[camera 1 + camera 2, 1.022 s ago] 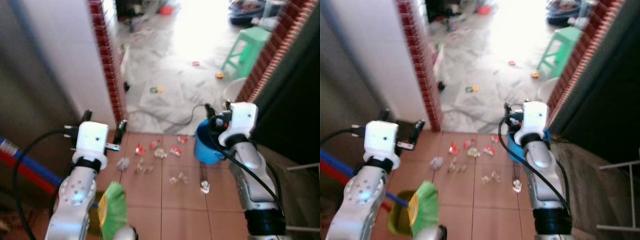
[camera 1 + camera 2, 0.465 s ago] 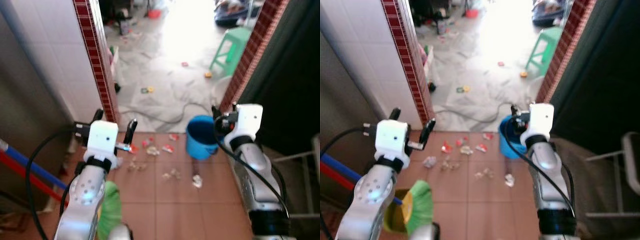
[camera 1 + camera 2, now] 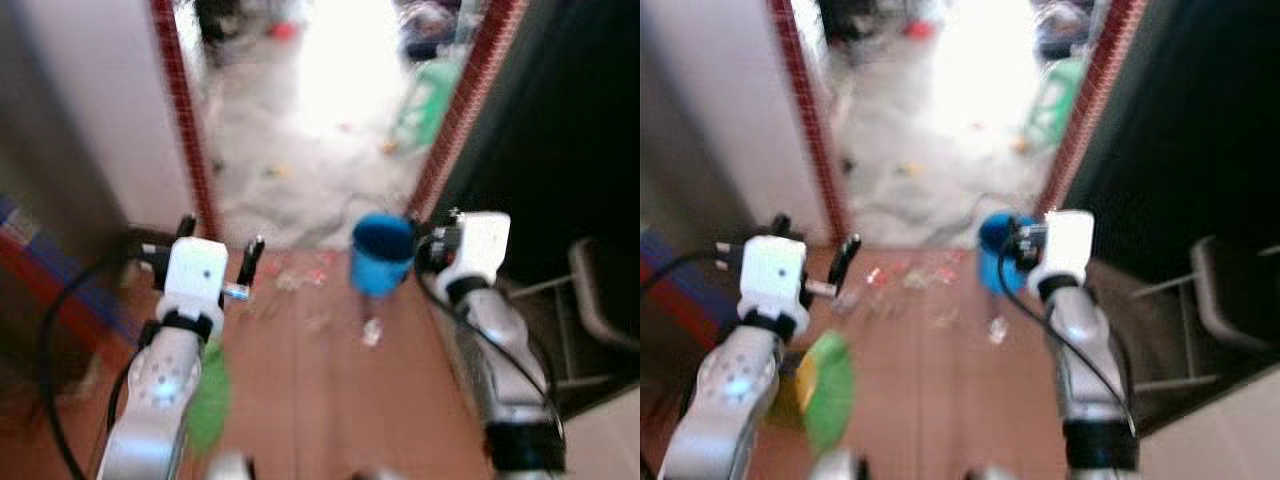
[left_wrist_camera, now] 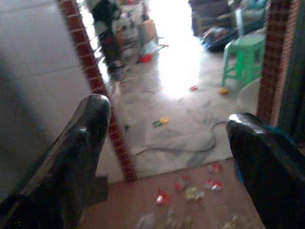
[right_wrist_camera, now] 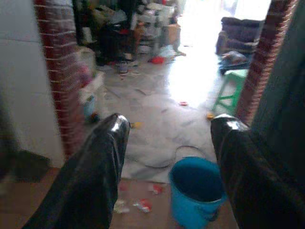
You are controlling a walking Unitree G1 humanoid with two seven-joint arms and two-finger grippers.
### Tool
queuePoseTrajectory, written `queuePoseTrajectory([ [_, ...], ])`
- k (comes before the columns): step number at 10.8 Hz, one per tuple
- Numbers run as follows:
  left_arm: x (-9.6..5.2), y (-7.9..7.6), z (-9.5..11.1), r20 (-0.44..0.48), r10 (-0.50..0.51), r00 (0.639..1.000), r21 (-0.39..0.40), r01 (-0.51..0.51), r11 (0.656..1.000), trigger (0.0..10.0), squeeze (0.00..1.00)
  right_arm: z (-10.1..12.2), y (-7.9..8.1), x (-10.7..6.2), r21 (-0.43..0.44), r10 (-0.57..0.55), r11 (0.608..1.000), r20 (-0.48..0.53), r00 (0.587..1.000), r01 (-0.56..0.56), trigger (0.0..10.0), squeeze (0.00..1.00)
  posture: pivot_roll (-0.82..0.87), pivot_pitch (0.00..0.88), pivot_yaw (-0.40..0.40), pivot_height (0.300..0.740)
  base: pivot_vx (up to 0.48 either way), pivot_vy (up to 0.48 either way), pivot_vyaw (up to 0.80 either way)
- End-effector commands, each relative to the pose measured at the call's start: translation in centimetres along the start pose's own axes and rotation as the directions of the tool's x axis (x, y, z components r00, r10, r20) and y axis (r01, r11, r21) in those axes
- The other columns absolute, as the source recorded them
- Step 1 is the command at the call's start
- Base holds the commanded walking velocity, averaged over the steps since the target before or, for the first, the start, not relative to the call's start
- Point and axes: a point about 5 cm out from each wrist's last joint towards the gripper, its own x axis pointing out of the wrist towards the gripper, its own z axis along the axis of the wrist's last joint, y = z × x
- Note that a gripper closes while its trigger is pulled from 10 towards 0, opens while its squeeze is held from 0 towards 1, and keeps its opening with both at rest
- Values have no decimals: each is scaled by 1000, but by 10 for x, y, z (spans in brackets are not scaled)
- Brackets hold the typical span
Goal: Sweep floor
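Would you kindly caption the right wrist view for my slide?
Open right pincer faces a blue bucket and scattered litter at a doorway.

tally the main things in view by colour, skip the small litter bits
blue: 1, the bucket on the brown tiles by the doorway
green: 2, the plastic stool out on the pale floor, and the broom head beside the left arm
black: 1, the cable lying across the pale floor
total: 4

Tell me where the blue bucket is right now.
The blue bucket stands on the terracotta tiles at the doorway threshold, just left of the right gripper, with scattered litter to its left.
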Motion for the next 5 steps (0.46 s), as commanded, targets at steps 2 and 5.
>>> queuePoseTrajectory([
  [2, 1, 3, 2, 9, 36, 999, -4, -36, 999, 10000, 0, -1, -2, -3, 29, -13, 1000, 5, 1000, 13, 10000, 0, 81, 17, -40, 740, 0, 0, 0],
  [5, -2, 14, -5, -9, 137, 991, 7, -137, 991, 10000, 0, -3, 2, -5, 32, 15, 999, 11, 1000, -15, 10000, 0, 78, 0, -43, 740, 0, 0, 533],
])
